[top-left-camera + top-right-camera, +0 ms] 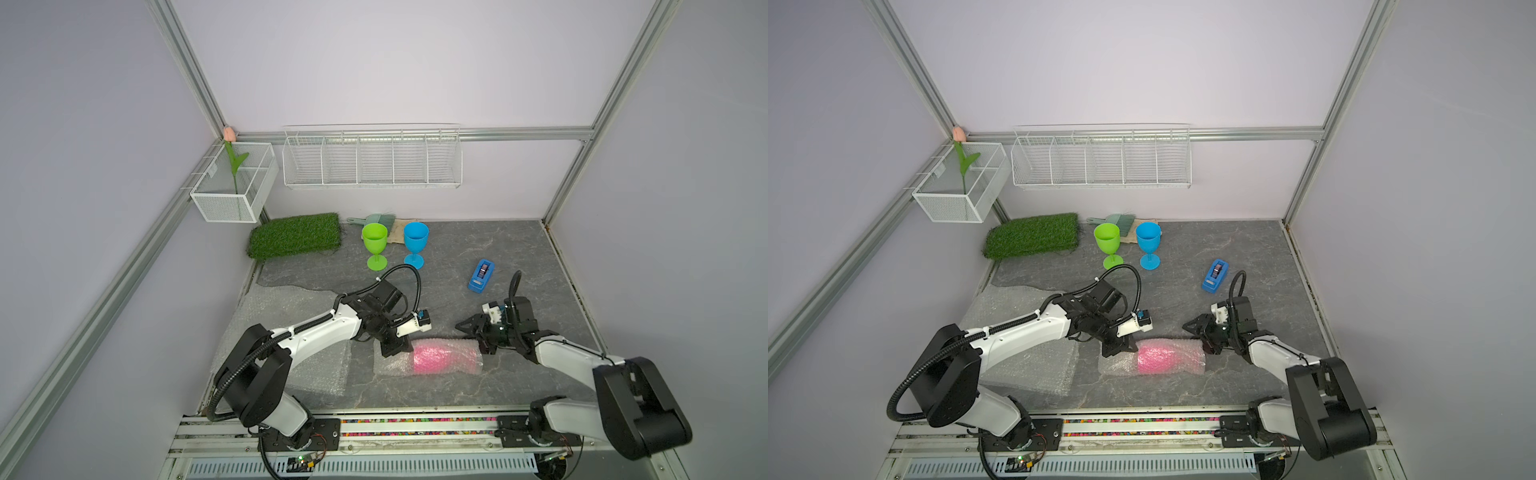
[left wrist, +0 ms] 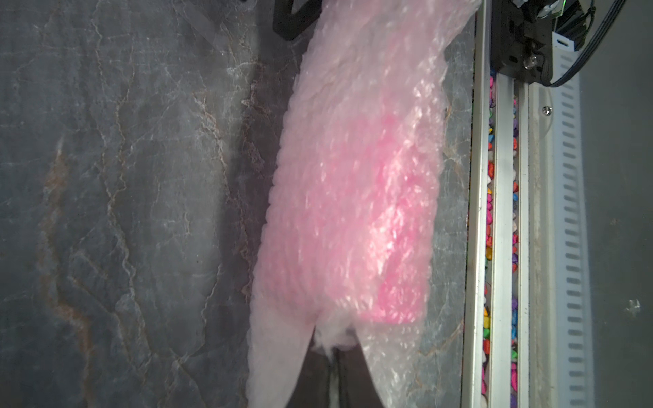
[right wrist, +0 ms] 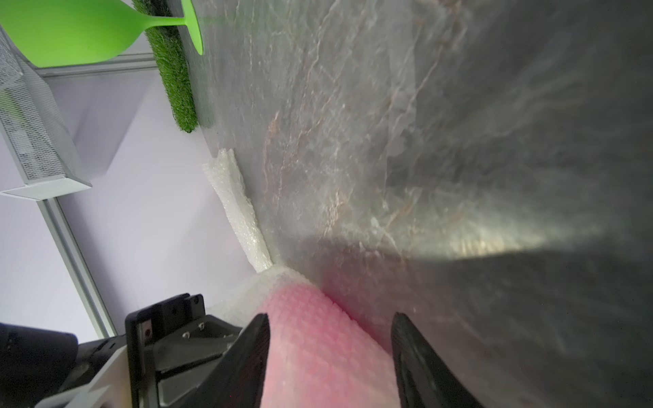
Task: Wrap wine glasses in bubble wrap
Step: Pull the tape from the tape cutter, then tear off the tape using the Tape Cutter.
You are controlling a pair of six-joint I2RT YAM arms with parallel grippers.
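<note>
turf mat [image 1: 295, 235] back left | blue tape dispenser [image 1: 481, 276] right | wire rack [image 1: 372, 166] on wall | mesh basket [image 1: 224, 208] holding tulip [image 1: 229, 134]

Pale lilac walls [image 1: 395, 62]. Aluminium frame posts [image 1: 189, 62] in corners. White wire rack [image 1: 372, 160] on back wall; mesh basket [image 1: 224, 208] on side wall. Grey marble-look tabletop [image 1: 457, 241]. Even, soft light.

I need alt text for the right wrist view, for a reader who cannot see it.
A pink goblet rolled in bubble wrap lies on the grey marbled table, between the open fingers of the right pincer. Farther off stand a lime green goblet and a green turf mat.
</note>
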